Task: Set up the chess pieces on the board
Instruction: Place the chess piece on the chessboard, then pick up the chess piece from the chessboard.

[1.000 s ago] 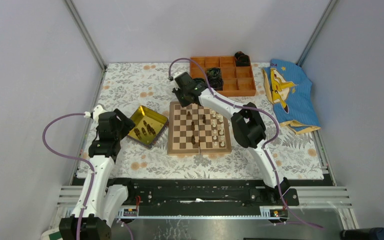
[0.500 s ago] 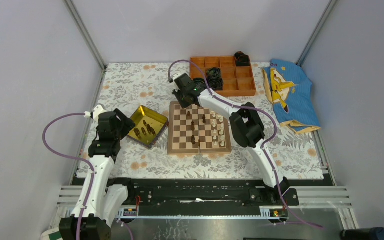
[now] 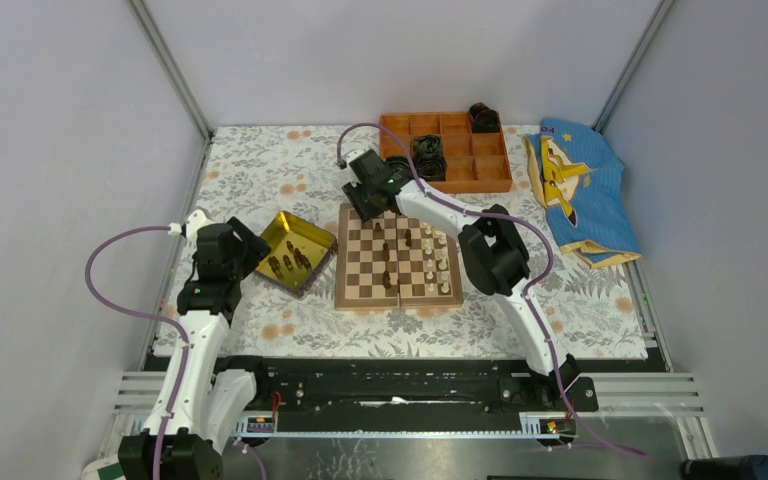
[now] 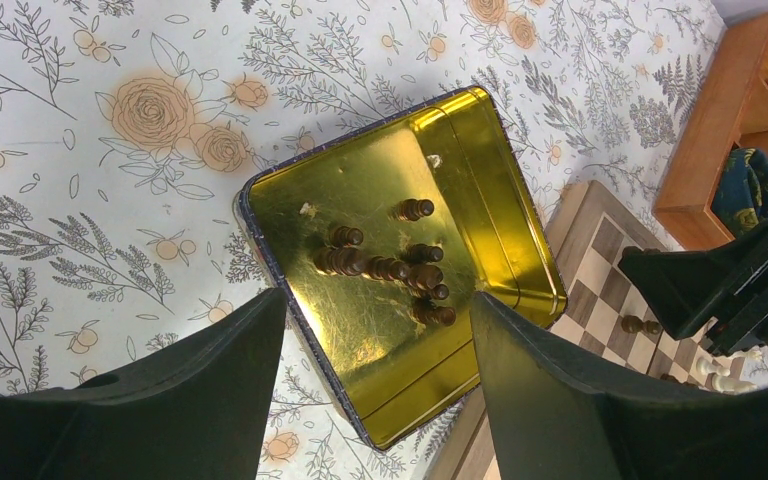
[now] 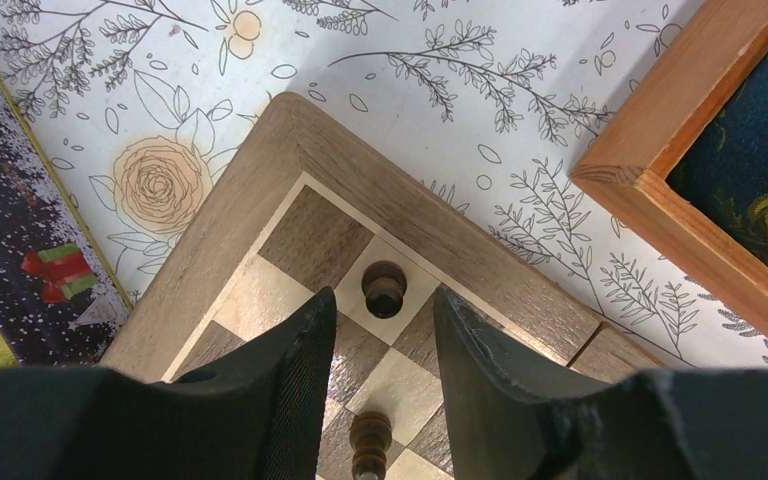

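The board (image 3: 360, 262) lies mid-table with dark chess pieces (image 3: 407, 240) near its centre and pale ones (image 3: 440, 262) on its right half. My right gripper (image 3: 360, 205) hovers over the board's far-left corner. In the right wrist view it (image 5: 383, 300) is open and empty. A dark piece (image 5: 384, 287) stands free on a light square just beyond its tips, and another (image 5: 370, 440) stands below it. My left gripper (image 3: 250, 255) is open and empty (image 4: 378, 300) above the gold tray (image 4: 480, 170). Several dark pieces (image 4: 390, 268) lie in the tray.
An orange compartmented box (image 3: 480, 178) with black rolls (image 3: 428, 155) stands behind the board, close to the right arm. A blue cloth with a yellow figure (image 3: 575, 190) lies at the far right. A floral cloth covers the table, and metal frame posts stand at the sides.
My right gripper has shifted slightly to the left over the board's far-left corner. The left arm has not moved.
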Tool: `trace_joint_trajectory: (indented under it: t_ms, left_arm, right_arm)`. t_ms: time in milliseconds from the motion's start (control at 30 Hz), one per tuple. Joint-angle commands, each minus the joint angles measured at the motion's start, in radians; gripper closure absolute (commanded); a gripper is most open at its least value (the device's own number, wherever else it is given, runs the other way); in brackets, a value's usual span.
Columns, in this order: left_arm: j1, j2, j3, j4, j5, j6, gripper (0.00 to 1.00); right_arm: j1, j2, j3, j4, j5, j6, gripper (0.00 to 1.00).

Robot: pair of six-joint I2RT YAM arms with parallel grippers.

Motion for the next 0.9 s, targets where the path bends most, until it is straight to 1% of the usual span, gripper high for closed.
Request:
trace_joint_trajectory:
  t_ms: [0, 400, 633, 867]
  left_arm:
    - [-0.001, -0.011, -0.015, 0.049, 0.013, -0.002, 0.25]
    - [-0.003, -0.019, -0.015, 0.044, 0.009, -0.002, 0.25]
    - [-0.003, -0.023, -0.017, 0.041, 0.007, -0.004, 0.24]
    - [-0.004, -0.024, -0.018, 0.040, 0.009, -0.005, 0.25]
  right_arm:
    - [0.008, -0.053, -0.007, 0.015, 0.009, -0.012, 0.52]
    - [0.007, -0.205, -0.188, 0.077, 0.037, -0.014, 0.52]
    - [0.008, -0.245, -0.267, 0.106, 0.031, -0.002, 0.52]
    - [0.008, -0.264, -0.319, 0.123, 0.019, 0.008, 0.57]
